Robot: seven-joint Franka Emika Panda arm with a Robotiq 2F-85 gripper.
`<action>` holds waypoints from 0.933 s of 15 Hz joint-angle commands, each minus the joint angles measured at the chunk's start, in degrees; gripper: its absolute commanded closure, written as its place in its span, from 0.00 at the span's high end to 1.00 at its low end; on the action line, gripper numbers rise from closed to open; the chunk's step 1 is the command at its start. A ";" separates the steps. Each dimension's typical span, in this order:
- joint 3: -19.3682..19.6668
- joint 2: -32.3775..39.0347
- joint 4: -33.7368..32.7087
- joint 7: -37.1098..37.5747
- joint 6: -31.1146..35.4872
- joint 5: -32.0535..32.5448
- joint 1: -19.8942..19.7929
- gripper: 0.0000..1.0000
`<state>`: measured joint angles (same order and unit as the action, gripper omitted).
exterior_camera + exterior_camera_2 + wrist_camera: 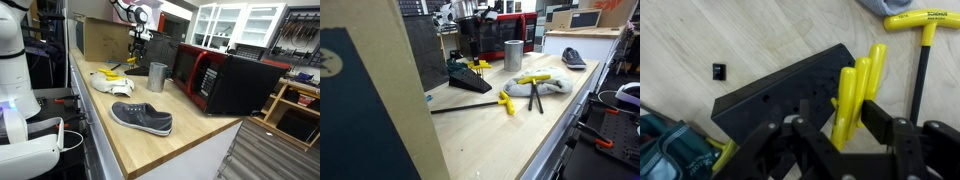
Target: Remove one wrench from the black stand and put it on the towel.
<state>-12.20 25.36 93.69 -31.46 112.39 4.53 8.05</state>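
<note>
Black-fingered robot gripper fills the bottom of the wrist view. Its jaws are half spread on either side of the yellow handles; whether they pinch one I cannot tell. The handles belong to what look like three slim yellow-handled wrenches. They stand upright at one end of the small black wedge-shaped stand, whose long axis runs diagonally there, lower left to upper right. The stand sits on the pale wooden table near the rumpled white cloth towel. Three yellow T-handle wrenches lie loose: two wrenches on the towel, the other wrench just beside it. Farther off stand one grey metal cup and one grey slip-on shoe.
</note>
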 commanded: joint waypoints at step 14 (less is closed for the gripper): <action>-0.58 -0.54 -1.15 -1.60 -2.13 0.76 0.22 0.06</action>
<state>-12.80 25.13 92.98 -31.62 111.54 4.58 8.09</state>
